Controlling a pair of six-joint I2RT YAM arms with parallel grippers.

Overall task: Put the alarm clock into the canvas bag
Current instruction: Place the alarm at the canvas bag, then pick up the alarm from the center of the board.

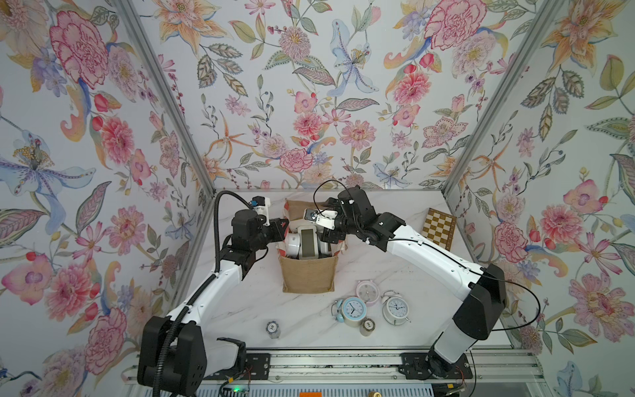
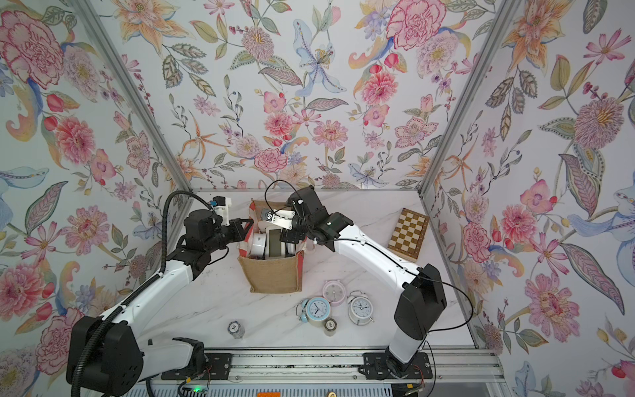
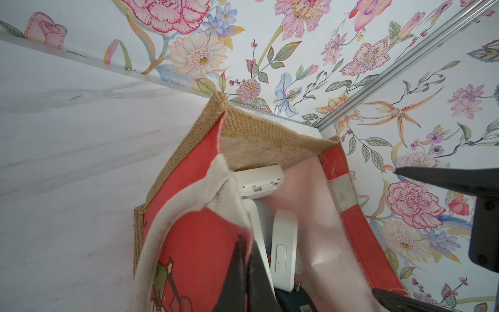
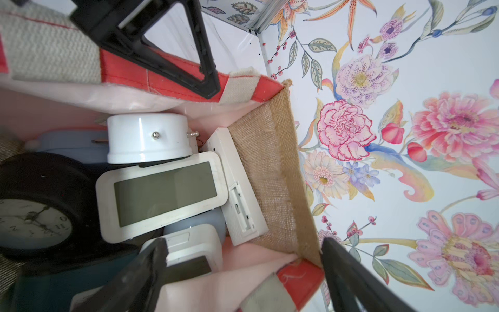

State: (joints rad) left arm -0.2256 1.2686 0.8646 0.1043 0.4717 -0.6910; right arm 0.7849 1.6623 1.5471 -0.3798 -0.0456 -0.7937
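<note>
My left gripper (image 4: 206,83) is pinched tight on the striped rim of the canvas bag (image 1: 307,278). My right gripper (image 4: 243,243) hangs at the bag's mouth, jaws wide apart, holding nothing. The white digital alarm clock (image 4: 162,194) lies inside the bag, against a round white clock (image 4: 147,137)

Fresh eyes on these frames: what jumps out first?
The tan burlap canvas bag standing mid-table, crammed with clocks, a white rectangular digital clock on top. Both arms meet at its mouth: the left gripper is shut on its red side panel, the right gripper open over the clocks. Nearer the robot's base a light-blue round alarm clock, a pink round alarm clock and a white twin-bell alarm clock sit on the white marble table.
</note>
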